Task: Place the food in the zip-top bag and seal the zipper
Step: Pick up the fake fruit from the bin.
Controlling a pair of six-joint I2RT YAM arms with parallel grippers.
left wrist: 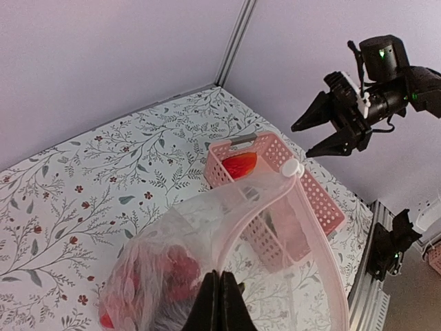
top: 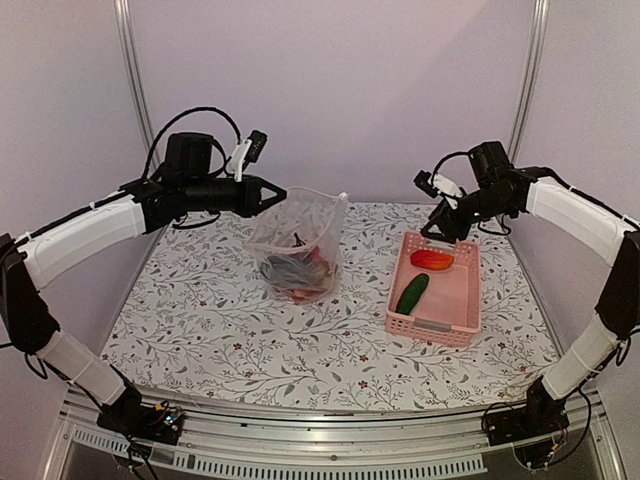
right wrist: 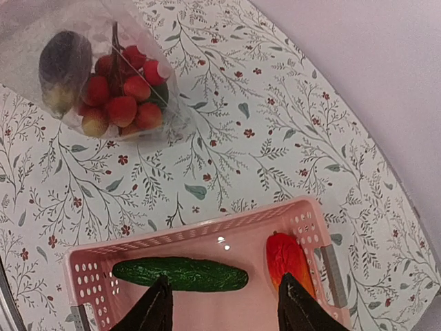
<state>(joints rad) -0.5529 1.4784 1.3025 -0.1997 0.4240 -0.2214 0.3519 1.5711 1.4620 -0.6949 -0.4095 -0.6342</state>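
Zip-top bag [top: 300, 240]: 1, clear, crinkly, centre of top view. Upper corner pinched by left gripper [top: 272, 196], fingers together on it. Inside: 1 fruit cluster [right wrist: 120, 89], 1 eggplant [right wrist: 64, 69]. Pink basket [top: 432, 328], right of centre: 1 cucumber [top: 412, 293], 1 pepper [top: 432, 259]. Right gripper [top: 445, 232] above it, jaws apart.

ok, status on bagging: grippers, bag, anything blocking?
Left gripper shut on zip-top bag rim, bag held up. Right gripper open above pink basket. Cucumber, pepper in basket, not bagged. Nothing blocking.
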